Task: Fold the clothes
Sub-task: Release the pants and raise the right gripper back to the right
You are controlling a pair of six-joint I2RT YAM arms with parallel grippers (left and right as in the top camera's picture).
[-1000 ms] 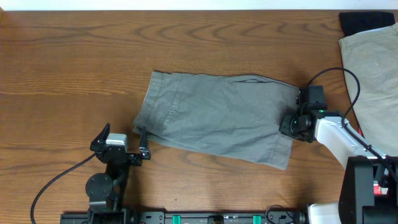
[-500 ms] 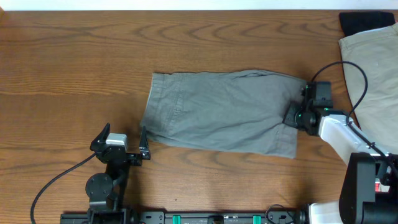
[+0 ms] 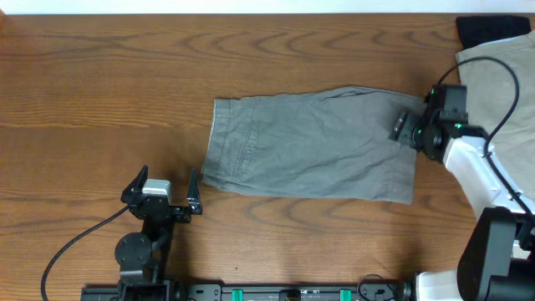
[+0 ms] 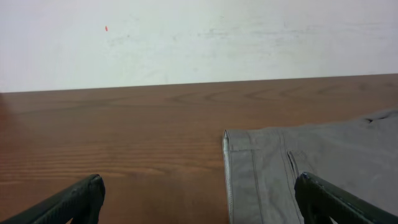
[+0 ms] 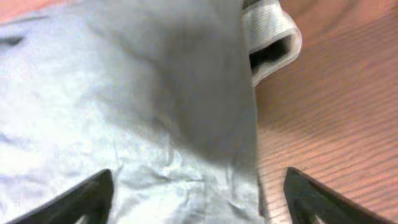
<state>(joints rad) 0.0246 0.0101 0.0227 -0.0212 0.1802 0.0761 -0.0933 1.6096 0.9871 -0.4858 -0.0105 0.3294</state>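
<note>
- Grey shorts [image 3: 309, 159] are spread flat in the middle of the counter [image 3: 100, 92].
- Right claw [image 3: 403, 130] is at the shorts' right edge, its 2 fingers spread wide over the grey cloth and clamped on nothing.
- Left claw [image 3: 165, 181] sits low on the counter just beside the shorts' left corner, gaping wide and empty.
- Beige garment [image 3: 501, 92] and black piece [image 3: 489, 29] lie at the far right.

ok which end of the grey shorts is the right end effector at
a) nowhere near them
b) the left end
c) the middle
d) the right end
d, in the overhead view the right end effector sits over the right end of the grey shorts
</note>
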